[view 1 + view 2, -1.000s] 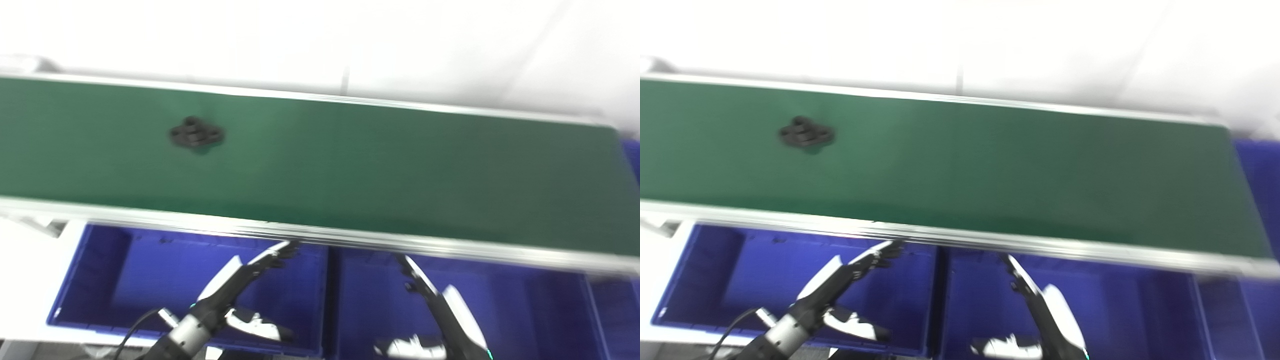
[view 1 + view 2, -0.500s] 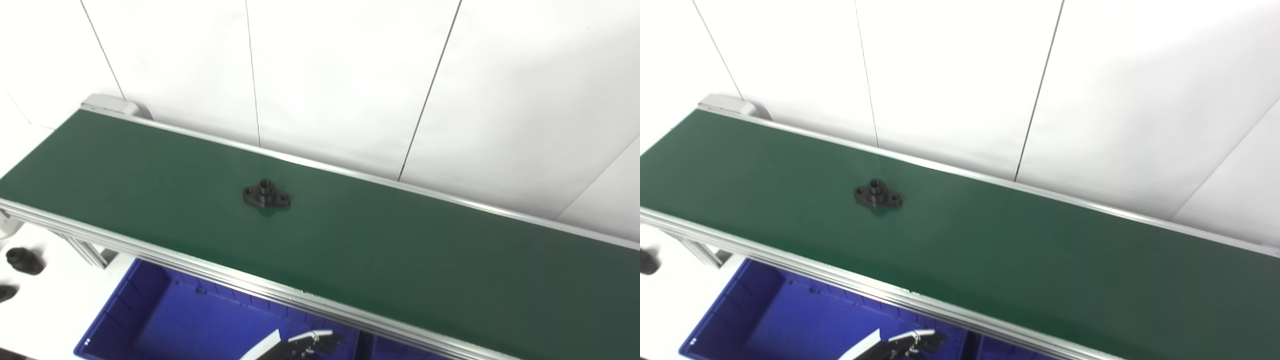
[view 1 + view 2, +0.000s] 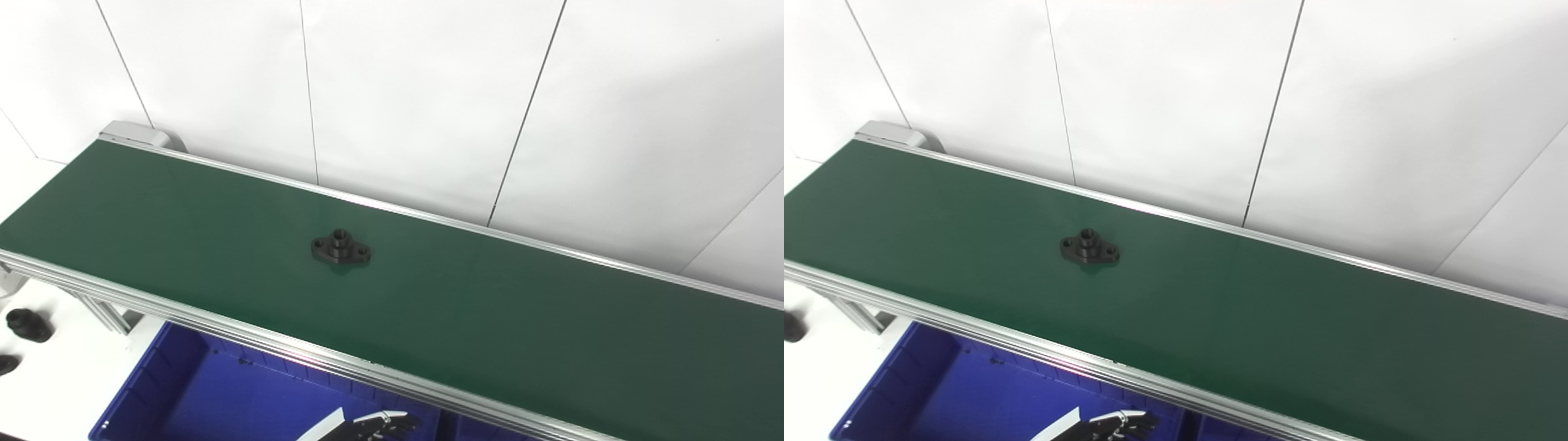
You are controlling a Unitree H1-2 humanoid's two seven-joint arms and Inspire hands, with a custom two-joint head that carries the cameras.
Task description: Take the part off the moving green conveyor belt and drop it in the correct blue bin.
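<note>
A black flanged part [image 3: 341,247] with a raised hub and two bolt ears lies on the green conveyor belt [image 3: 490,318], left of its middle; it also shows in the right eye view [image 3: 1089,248]. The fingers and back of my left hand [image 3: 376,424] show at the bottom edge, over the blue bin [image 3: 202,398], fingers apart and holding nothing. The left hand also shows in the right eye view [image 3: 1118,424]. My right hand is out of view.
The belt's aluminium front rail [image 3: 245,334] runs above the bins. A second blue bin [image 3: 465,429] starts to the right of the first. Two black parts [image 3: 26,324] lie on the white table at far left. A white panelled wall stands behind.
The camera tilted up a second ago, so the right hand and most of the left left the picture. Since half a second ago the part has moved a little to the right along the belt.
</note>
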